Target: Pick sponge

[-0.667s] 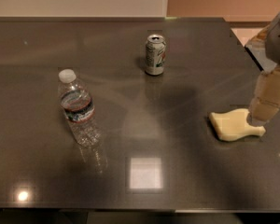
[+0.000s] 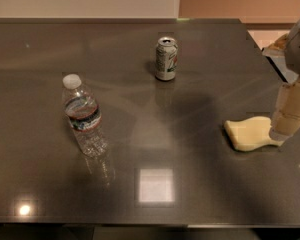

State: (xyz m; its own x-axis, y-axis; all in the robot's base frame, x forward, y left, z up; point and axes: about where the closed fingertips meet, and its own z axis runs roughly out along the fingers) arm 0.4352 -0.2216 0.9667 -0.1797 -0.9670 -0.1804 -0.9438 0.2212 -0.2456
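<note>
A dark, glossy table (image 2: 220, 69) fills nearly the whole view, seen from above and from its near side. Toward the right edge, about midway between near and far, lies the sponge (image 2: 249, 133), a flat, pale cream-yellow slab with soft, uneven edges, resting flat on the tabletop. The robot's gripper (image 2: 279, 133) comes down from the upper right, its cream, segmented body overlapping the sponge's right end in view but held well above it. The gripper is open and not clamped on the sponge. The grey arm above it runs out of view at the right edge. Well apart from the sponge, near the far middle of the table, a silver soda can (image 2: 166, 59) stands upright. On the left half, nearer the viewer, a clear plastic water bottle (image 2: 83, 116) with a white cap and a dark label stands upright. A pale square patch of reflected light (image 2: 156, 185) shines on the near middle of the table. A small bright spot (image 2: 25, 209) glints at the near left corner.
</note>
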